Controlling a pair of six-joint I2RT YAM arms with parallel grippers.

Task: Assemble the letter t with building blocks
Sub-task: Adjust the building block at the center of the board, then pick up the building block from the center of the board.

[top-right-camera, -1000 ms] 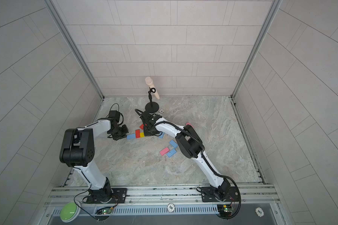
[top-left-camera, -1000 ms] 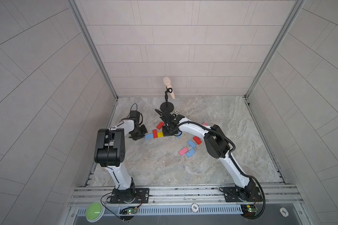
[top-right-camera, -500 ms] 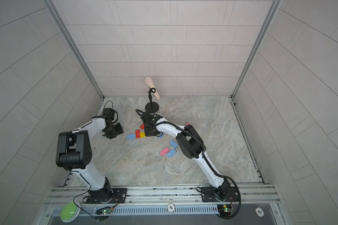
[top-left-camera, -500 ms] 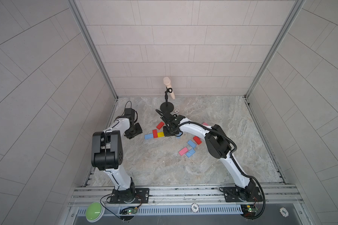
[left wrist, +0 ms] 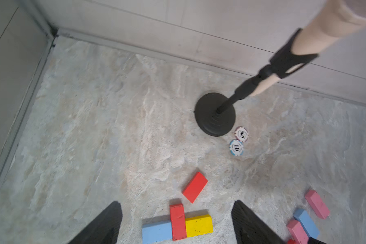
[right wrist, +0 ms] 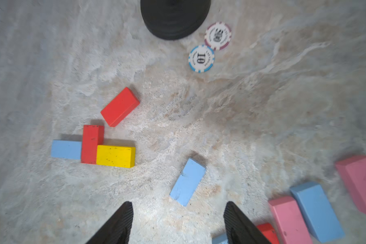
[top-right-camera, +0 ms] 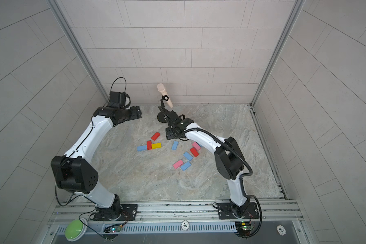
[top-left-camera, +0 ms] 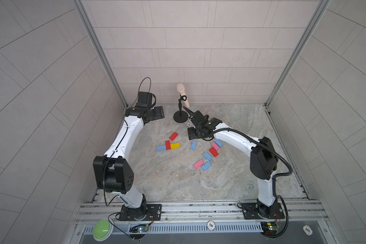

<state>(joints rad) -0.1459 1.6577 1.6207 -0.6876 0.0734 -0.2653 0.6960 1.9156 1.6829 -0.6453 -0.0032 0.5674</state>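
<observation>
Three building blocks lie joined in a row: light blue (top-left-camera: 161, 147), red (top-left-camera: 168, 145) set crosswise, and yellow (top-left-camera: 175, 145). A loose red block (top-left-camera: 173, 136) lies slantwise just behind them, and a loose light blue one (top-left-camera: 193, 145) to their right. Several pink, blue and red blocks (top-left-camera: 207, 156) are scattered further right. My left gripper (left wrist: 177, 202) is open and empty, raised near the back left corner (top-left-camera: 159, 113). My right gripper (right wrist: 178, 202) is open and empty, above the floor behind the loose blue block (top-left-camera: 192, 134).
A microphone stand with a round black base (top-left-camera: 180, 116) stands at the back centre. Two poker chips (left wrist: 242, 134) (left wrist: 236, 147) lie beside the base. Walls close in three sides. A green button (top-left-camera: 101, 229) sits on the front rail.
Both grippers went from shut to open and pulled away from the blue-red-yellow row. The left arm swung up toward the back left corner; the right lifted back toward the stand.
</observation>
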